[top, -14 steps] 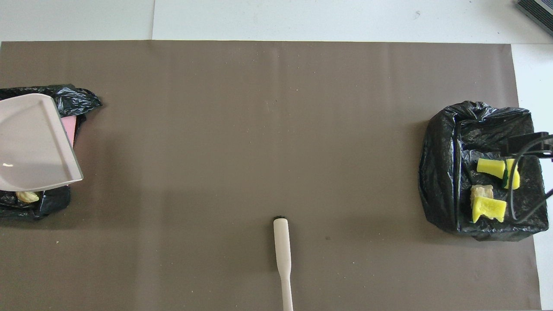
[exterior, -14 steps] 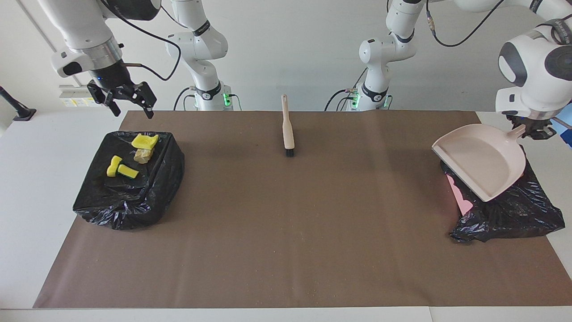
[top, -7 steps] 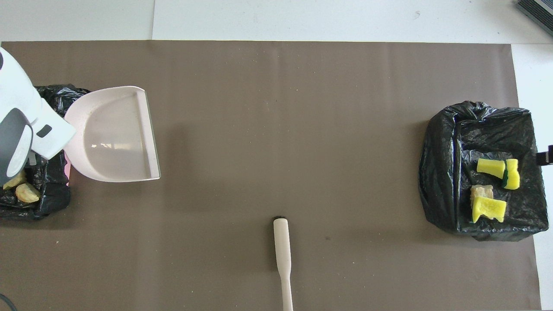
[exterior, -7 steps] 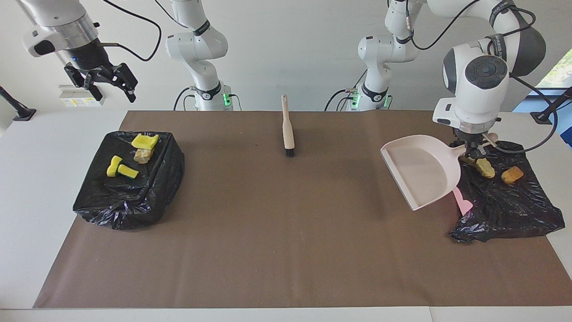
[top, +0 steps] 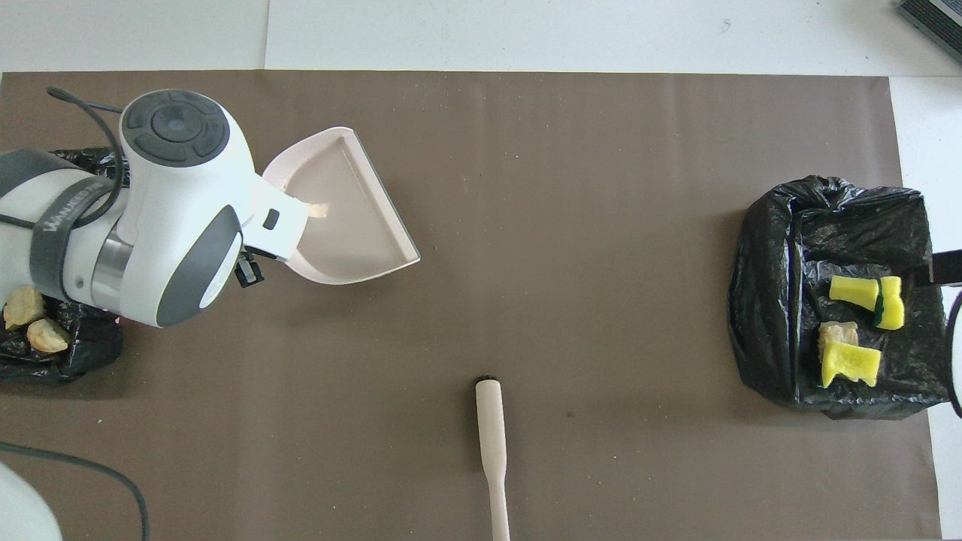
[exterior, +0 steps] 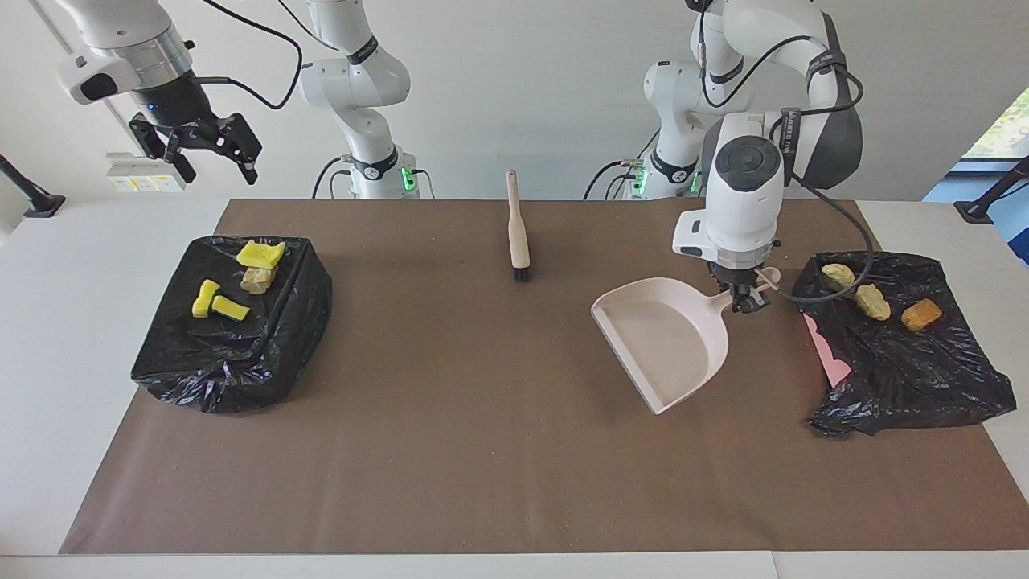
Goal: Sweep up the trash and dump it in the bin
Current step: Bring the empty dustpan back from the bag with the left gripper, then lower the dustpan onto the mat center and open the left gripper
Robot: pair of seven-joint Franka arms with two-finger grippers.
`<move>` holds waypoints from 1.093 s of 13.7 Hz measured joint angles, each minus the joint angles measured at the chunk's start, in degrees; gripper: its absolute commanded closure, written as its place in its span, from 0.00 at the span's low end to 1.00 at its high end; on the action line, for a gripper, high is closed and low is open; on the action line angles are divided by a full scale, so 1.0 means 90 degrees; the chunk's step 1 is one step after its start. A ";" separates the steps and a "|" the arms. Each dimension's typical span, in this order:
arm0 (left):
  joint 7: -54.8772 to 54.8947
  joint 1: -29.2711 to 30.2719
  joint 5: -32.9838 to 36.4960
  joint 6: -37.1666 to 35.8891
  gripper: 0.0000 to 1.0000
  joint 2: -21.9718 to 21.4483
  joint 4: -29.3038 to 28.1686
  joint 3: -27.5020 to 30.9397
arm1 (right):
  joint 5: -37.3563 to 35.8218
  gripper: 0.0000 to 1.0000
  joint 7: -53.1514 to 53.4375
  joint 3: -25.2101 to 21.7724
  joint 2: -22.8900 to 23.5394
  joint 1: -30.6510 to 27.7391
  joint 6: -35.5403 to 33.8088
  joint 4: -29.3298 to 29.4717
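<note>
My left gripper [exterior: 746,299] is shut on the handle of the pale pink dustpan [exterior: 667,338], which hangs empty and tilted over the brown mat, beside the black bag [exterior: 908,370] at the left arm's end. Three tan trash chunks [exterior: 871,301] lie on that bag. At the right arm's end, the bag-lined bin [exterior: 233,346] holds yellow sponge bits [exterior: 260,253] and a tan chunk [exterior: 257,279]. My right gripper [exterior: 219,175] hangs open and empty, high above the table's edge beside that bin. The left arm [top: 173,218] covers the dustpan's handle in the overhead view.
A beige hand brush [exterior: 518,233] lies on the mat [exterior: 482,418] midway between the arm bases, bristles pointing away from the robots. A pink sheet edge [exterior: 828,354] sticks out from under the black bag. Fine crumbs dot the mat.
The left arm carried the dustpan off the black bag toward the table's middle and lower, uncovering the tan chunks. The right gripper rose from beside the bin and stays high.
</note>
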 measured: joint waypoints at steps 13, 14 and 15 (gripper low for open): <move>-0.6770 -0.0987 -0.1349 0.0846 1.00 0.1475 0.1753 -0.0232 | -0.0058 0.00 -0.0054 0.0065 0.0009 0.0327 0.0058 -0.0009; -0.6823 -0.1001 -0.1502 0.0906 1.00 0.1548 0.1787 -0.0306 | -0.0057 0.00 -0.0024 0.0062 0.0009 0.0327 0.0058 -0.0009; -0.6850 -0.1026 -0.1646 0.1033 1.00 0.1597 0.1791 -0.0337 | -0.0057 0.00 0.0025 0.0060 0.0009 0.0326 0.0058 -0.0009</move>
